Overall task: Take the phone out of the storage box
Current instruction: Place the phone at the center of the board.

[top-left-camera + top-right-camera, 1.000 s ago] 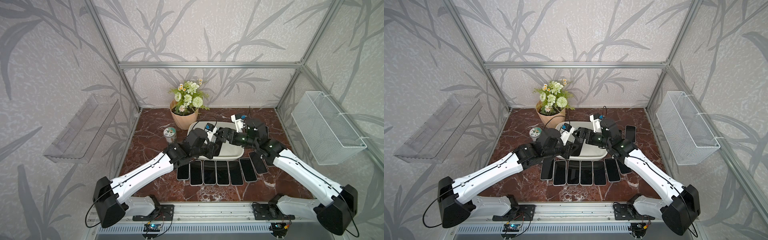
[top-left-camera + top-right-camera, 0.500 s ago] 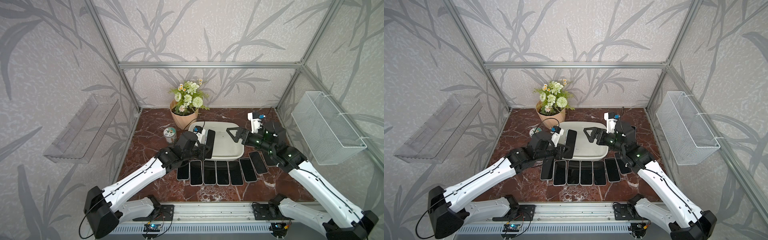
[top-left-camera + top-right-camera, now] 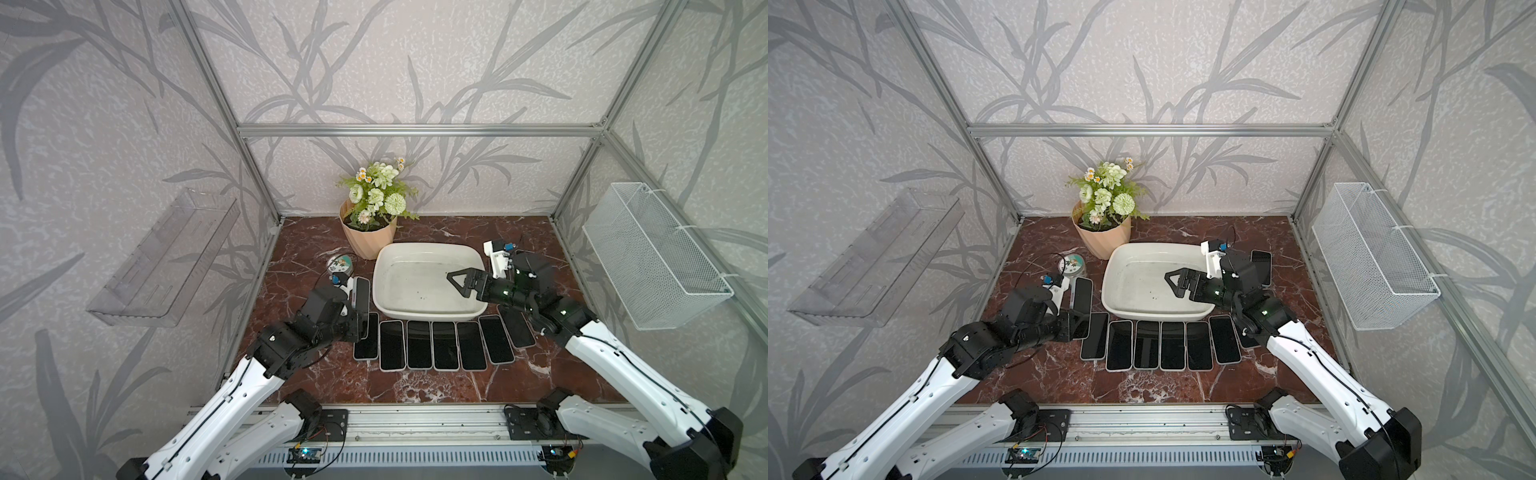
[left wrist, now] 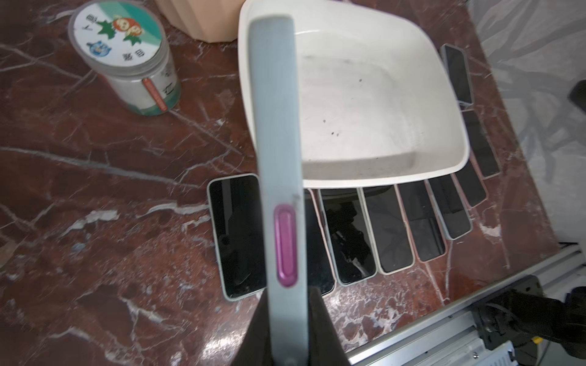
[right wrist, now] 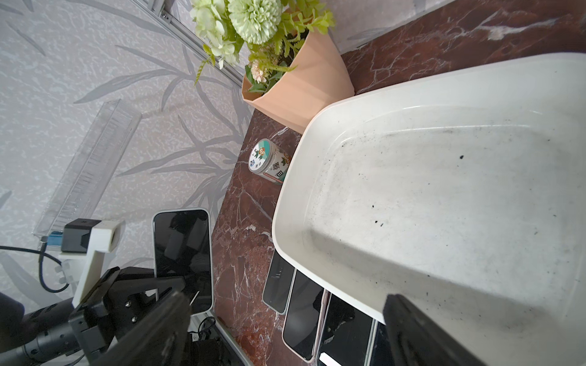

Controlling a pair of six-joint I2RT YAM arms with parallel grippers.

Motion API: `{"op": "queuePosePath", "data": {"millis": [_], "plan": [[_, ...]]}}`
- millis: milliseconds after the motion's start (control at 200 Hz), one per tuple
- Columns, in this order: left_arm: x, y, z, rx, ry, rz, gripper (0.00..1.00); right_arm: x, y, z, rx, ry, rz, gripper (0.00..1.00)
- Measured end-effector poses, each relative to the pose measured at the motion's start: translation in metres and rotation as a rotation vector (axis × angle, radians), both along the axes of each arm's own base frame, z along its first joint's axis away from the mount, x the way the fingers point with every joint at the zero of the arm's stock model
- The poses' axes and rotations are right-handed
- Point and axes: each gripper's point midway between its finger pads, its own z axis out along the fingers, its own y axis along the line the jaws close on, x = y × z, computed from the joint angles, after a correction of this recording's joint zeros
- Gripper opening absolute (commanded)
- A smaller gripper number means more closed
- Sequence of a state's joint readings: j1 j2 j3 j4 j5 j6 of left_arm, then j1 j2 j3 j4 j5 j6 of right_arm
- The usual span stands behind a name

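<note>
Left pincer [image 3: 358, 322] clamped on gray-cased phone [image 3: 362, 291], held on edge just outside storage box [image 3: 415, 286] left rim, above tabletop [image 3: 311, 249]. Right pincer [image 3: 456, 283] wide apart, gripping nothing, over storage box right half. Row of phones [image 3: 419, 345] flat along storage box front rim.

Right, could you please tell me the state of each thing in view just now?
storage box: upright on the table, no phone inside.
held phone: outside the storage box, on edge, clamped in the left gripper.
left gripper: shut on the held phone.
right gripper: open, empty, over the storage box.
row of phones: flat, screens up, in front of the storage box.
jar: upright, lid on.
flower pot: upright.
</note>
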State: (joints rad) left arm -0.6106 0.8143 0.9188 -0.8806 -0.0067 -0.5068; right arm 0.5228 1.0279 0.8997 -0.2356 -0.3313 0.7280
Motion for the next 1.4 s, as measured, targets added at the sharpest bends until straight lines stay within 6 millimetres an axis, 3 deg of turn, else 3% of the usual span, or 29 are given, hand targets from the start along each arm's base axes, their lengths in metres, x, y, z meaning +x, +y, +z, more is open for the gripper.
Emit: {"op": "queuePosePath", "data": {"millis": [165,455,710,1045,1400], "plan": [[-0.002,0.017,-0.036,0.109,0.101,0.043,0.0,-0.004,-0.001,-0.013,-0.004,0.024,0.007,0.99],[0.001,0.03,-0.065,0.174,0.164,0.082,0.0,-0.014,-0.006,-0.041,-0.026,0.068,0.007,0.99],[0.009,0.042,-0.094,0.19,0.223,0.132,0.0,-0.018,-0.008,-0.031,-0.017,0.035,0.01,0.99],[0.026,0.046,-0.114,0.177,0.255,0.157,0.0,-0.02,-0.01,-0.035,-0.027,0.031,0.014,0.99],[0.029,0.046,-0.134,0.185,0.296,0.131,0.0,-0.02,-0.01,-0.036,-0.029,0.033,0.015,0.99]]}}
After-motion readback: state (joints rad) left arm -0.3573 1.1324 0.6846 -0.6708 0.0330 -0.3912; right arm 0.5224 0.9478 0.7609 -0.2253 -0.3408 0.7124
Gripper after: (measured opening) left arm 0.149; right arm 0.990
